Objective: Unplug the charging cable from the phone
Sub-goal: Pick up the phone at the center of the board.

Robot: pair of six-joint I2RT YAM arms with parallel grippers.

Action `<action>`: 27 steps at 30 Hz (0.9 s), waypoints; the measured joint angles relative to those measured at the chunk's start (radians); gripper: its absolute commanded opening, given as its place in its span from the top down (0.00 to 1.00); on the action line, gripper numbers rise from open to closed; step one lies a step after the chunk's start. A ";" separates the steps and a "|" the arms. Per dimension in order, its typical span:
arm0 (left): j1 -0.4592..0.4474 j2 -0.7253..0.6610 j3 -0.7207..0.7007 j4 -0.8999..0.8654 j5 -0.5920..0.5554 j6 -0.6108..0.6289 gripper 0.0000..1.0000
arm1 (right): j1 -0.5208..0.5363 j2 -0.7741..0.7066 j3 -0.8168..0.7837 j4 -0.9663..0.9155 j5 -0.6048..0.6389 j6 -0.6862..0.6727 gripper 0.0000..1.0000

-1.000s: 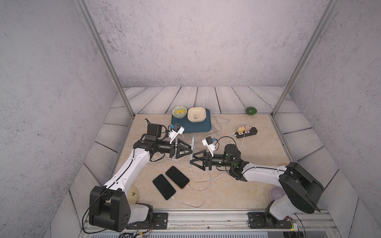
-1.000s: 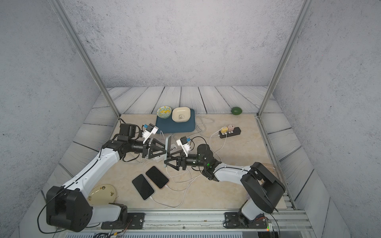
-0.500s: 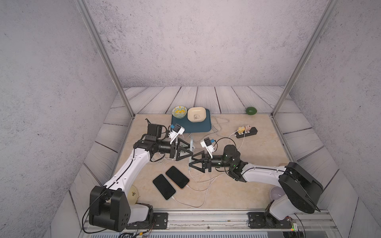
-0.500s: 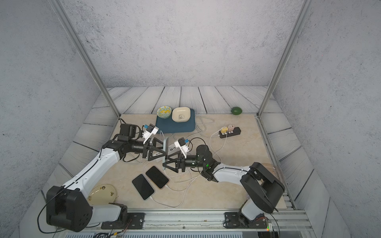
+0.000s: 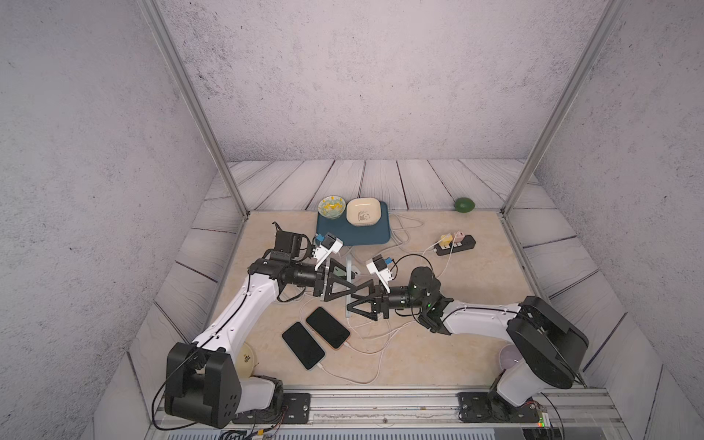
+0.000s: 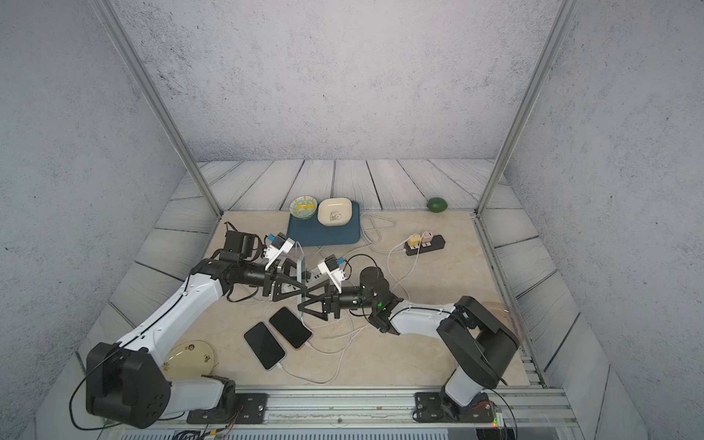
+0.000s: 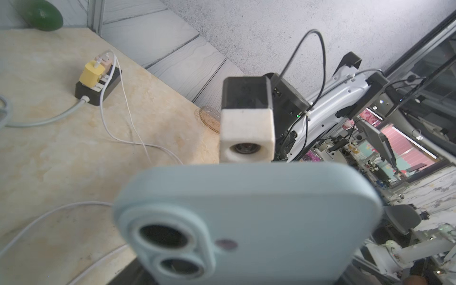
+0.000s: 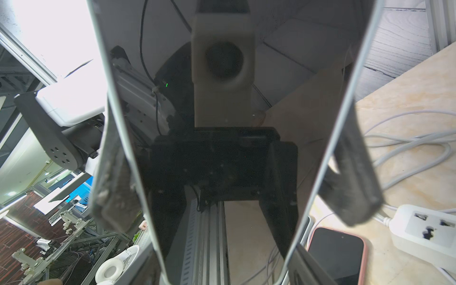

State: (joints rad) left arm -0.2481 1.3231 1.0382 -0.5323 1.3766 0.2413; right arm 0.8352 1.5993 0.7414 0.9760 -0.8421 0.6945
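Mid-counter [image 5: 438, 343], my left pincer [image 5: 343, 284] noses close to the back of the pale blue phone [image 5: 348, 272]; its jaws are parted wide. Phone stands on edge, near two dark phones [image 5: 327, 327] lying flat, and my right pincer [image 5: 362, 297] clamps it across both long edges, screen toward that wrist. White charging cable [image 7: 81, 203] trails over the counter; whether it is plugged into the upright phone, I cannot tell.
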 measured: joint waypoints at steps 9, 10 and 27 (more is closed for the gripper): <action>-0.002 0.000 0.000 -0.013 0.001 0.003 0.40 | 0.000 0.002 0.000 -0.008 0.000 -0.010 0.27; -0.002 0.000 0.000 -0.015 0.000 0.005 0.44 | 0.000 0.001 0.000 -0.011 0.001 -0.014 0.24; -0.003 0.006 0.017 -0.073 -0.026 0.053 0.64 | 0.023 -0.087 -0.062 -0.258 0.039 -0.241 0.21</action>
State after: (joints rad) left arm -0.2512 1.3296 1.0554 -0.6056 1.3506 0.2947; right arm 0.8585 1.5124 0.6796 0.7177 -0.8032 0.4534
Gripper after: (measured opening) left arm 0.819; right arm 0.804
